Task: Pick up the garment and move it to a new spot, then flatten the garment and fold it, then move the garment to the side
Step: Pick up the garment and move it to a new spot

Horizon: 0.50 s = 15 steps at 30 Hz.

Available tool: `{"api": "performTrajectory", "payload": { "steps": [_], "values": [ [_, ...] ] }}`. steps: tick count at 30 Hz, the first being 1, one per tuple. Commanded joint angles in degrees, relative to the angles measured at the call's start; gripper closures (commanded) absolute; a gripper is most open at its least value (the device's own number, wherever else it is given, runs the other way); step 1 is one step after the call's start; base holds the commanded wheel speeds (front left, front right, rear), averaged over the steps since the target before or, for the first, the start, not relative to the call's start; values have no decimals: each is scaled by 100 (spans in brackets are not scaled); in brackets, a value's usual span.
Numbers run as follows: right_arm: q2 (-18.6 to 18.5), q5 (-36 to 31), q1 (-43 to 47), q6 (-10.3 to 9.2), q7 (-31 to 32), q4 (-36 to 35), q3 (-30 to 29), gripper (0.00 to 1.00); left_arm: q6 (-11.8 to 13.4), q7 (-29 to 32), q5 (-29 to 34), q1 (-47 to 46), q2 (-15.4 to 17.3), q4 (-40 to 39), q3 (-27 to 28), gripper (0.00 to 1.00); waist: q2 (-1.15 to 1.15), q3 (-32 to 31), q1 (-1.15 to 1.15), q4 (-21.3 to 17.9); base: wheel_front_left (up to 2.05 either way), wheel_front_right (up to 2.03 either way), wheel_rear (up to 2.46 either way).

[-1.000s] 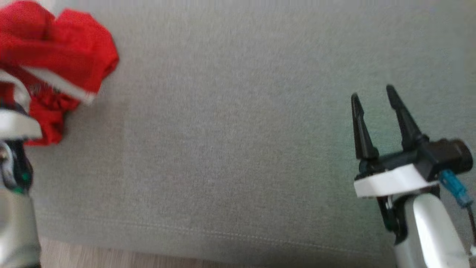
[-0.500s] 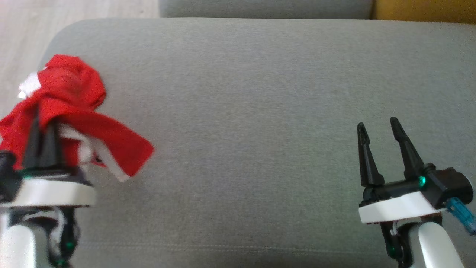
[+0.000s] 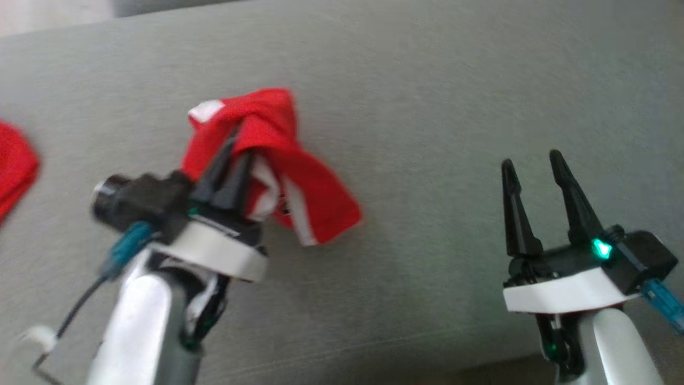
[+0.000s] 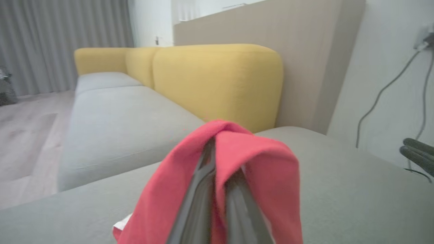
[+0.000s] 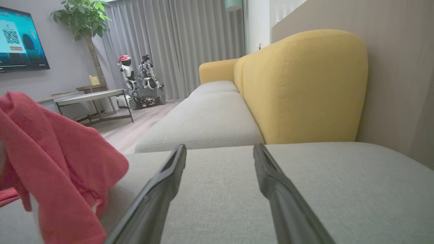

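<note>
Left gripper point(image 3: 238, 149) is pinched shut on a bunched fold of the red garment point(image 3: 310, 198), over the sofa cushion point(image 3: 454, 96), left of its middle. Right gripper point(image 3: 531, 160) is spread wide and empty, near the front right edge. Risk: the bunch slips out or lands crumpled, making it hard to flatten.

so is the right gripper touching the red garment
Apart. The head view shows bare grey cushion between the open right gripper and the red garment, which hangs pinched in the shut left gripper.
</note>
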Motion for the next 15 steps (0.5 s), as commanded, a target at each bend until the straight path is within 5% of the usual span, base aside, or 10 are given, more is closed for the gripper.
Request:
{"api": "performTrajectory", "payload": {
  "steps": [1, 7, 15],
  "values": [
    [-13, 82, -297, 44, -129, -225, 216, 0, -38, 26, 45, -435, -26, -69, -39, 100, 0, 430, 0, -678, 0, 0, 0],
    [-13, 282, -369, 44, -319, -144, 331, 0, -73, 173, -14, -876, -136, 404, -514, 100, 0, 802, 0, -1325, 0, 0, 0],
    [-13, 470, -429, 44, -481, -18, 418, 0, 32, 404, -57, -1049, 72, 1532, -282, 100, 0, 1099, 0, -1500, 0, 0, 0]
  ]
}}
